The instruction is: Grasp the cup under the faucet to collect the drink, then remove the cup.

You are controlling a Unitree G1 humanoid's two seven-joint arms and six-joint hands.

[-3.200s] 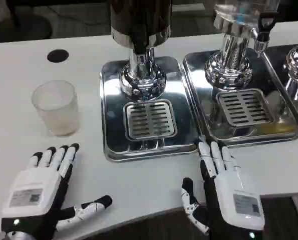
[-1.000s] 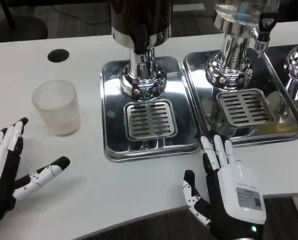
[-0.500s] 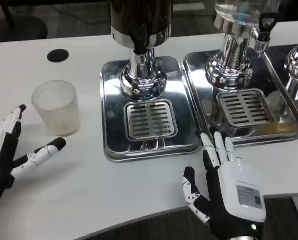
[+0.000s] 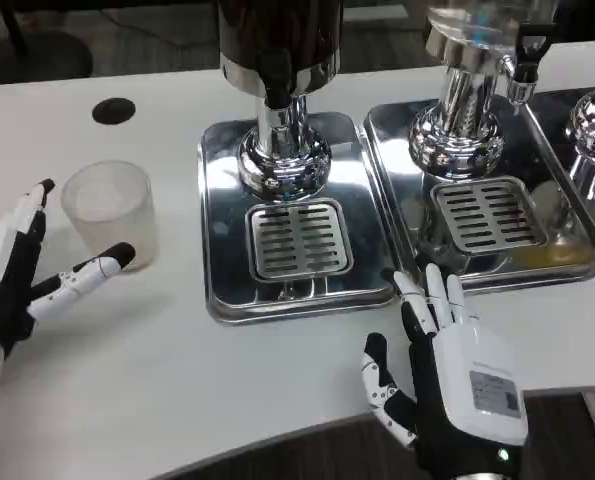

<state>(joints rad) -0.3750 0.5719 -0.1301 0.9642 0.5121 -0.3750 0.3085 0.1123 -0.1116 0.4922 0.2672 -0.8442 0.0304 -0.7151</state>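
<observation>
Left hand (image 4: 12, 275) has turned on edge and closed in on the cup (image 4: 110, 215) over the last few seconds; earlier it lay palm-down on the bench (image 4: 227, 380), nearer the robot. Fingers are spread and released, holding nothing. The thumb tip now sits at the cup's lower wall, touching or just short of it; contact cannot be confirmed. The other fingers stand just beyond the cup's far-left side, so the cup sits at the mouth of the hand's opening, not yet enclosed.

Cup itself: unmoved, upright, translucent, looks empty. It stands on the bare bench, just ahead and to the inside of the left hand, well apart from the drip tray (image 4: 222, 290) and the dark dispenser (image 4: 277, 60) above it.

Right hand (image 4: 457, 375) rests flat at the bench edge, fingers extended together, holding nothing, fingertips just over the tray rims; little change.

Judgement: approach phase nearly complete, grasp not yet made. Next needs the hand to advance slightly, then wrap the cup's wall. Risk: the thumb nudges the light cup sideways before the fingers close.
</observation>
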